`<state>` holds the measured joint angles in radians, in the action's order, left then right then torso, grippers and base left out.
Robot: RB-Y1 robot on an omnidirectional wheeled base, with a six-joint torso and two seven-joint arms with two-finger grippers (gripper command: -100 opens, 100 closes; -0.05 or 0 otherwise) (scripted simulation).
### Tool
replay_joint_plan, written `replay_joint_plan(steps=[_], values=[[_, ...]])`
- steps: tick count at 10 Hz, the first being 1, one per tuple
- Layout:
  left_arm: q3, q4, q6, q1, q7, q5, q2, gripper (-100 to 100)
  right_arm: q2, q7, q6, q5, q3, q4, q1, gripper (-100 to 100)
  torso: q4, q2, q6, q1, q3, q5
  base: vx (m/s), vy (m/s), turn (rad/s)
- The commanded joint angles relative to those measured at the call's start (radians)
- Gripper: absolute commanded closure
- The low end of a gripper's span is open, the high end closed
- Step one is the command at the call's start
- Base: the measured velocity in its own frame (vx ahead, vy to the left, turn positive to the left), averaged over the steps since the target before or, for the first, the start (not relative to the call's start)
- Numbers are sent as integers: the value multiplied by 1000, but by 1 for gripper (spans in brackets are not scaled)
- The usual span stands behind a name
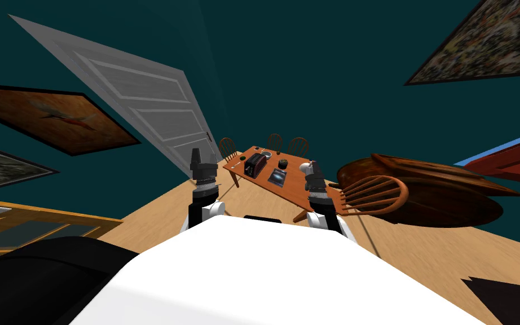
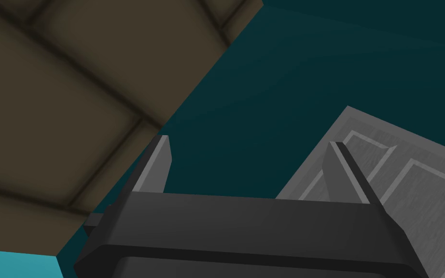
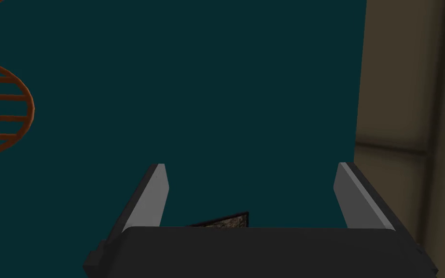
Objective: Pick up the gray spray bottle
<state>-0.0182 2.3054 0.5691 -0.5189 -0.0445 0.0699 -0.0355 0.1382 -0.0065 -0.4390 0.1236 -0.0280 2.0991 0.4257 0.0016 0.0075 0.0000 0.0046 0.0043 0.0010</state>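
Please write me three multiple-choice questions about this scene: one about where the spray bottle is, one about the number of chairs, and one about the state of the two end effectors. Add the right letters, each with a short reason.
1. Where does the spray bottle stand?
A) on the floor by the door
B) on the long wooden table
C) on a chair seat

2. How many chairs stand behind that table?
A) one
B) three
C) five

3. In what state are the left end effector and the right end effector?
A) both open and empty
B) both shut
C) one shut on the bottle

Answers: 1 B, the head view shows it on the tabletop. 2 B, three chair backs rise beyond the far edge. 3 A, in each wrist view the fingers stand wide apart with nothing between them.
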Motion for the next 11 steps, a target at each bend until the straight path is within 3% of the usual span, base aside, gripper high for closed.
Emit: replay_joint_plan(steps=[1, 7, 8, 11], values=[[0, 0, 0, 0, 0, 0, 0, 0, 13, 24, 39, 26, 7, -34, -12, -100, 0, 0, 0, 0, 0, 0, -128, 82, -28], [0, 0, 0, 0, 0, 0, 0, 0, 21, 128, 179, 133, 48, -226, -93, -100, 0, 1, 0, 1, 0, 0, -116, 86, -30], [0, 0, 0, 0, 0, 0, 0, 0, 21, 128, 179, 133, 48, -226, -93, -100, 0, 0, 0, 1, 0, 0, -72, 49, -9], [0, 0, 0, 0, 0, 0, 0, 0, 25, 187, 250, 187, 75, -327, -134, -100, -1, -3, 0, -2, -2, 0, -69, 44, 0]])
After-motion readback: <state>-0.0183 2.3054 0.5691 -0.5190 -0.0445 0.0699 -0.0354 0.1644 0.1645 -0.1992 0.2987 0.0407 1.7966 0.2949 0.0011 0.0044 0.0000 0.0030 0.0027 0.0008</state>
